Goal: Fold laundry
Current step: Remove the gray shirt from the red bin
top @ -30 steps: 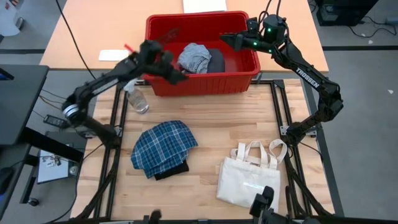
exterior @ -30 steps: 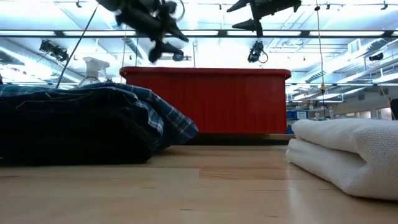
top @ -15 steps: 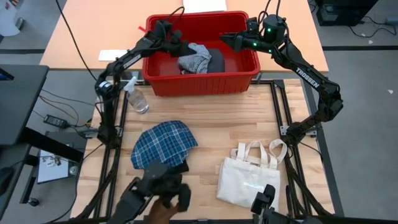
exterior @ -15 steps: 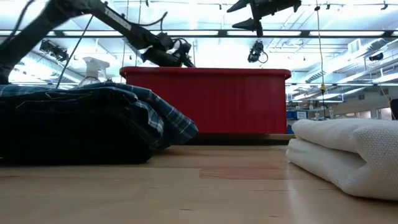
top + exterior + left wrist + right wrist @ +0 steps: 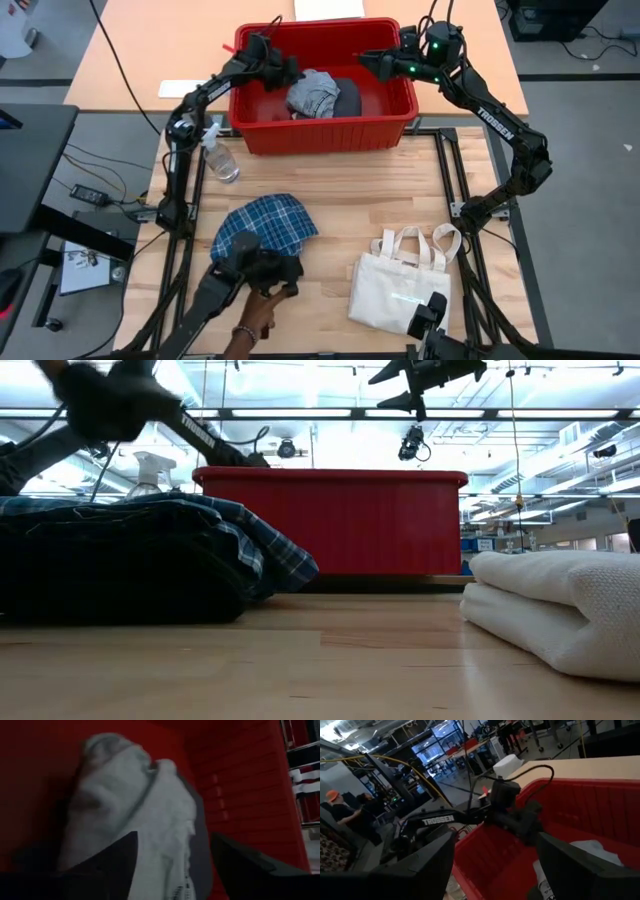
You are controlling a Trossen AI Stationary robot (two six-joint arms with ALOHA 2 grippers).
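High view: my left gripper [image 5: 291, 72] hangs open-fingered in the red bin [image 5: 262, 135], beside the light grey garment [image 5: 313, 92].

In my left wrist view the light grey garment [image 5: 135, 815] was blurred and cut off at the frame edge. The black garment [image 5: 272, 277] lay mostly hidden under the plaid [image 5: 262, 232]. A blurred dark shape [image 5: 110, 400] I could not identify crossed my low view.
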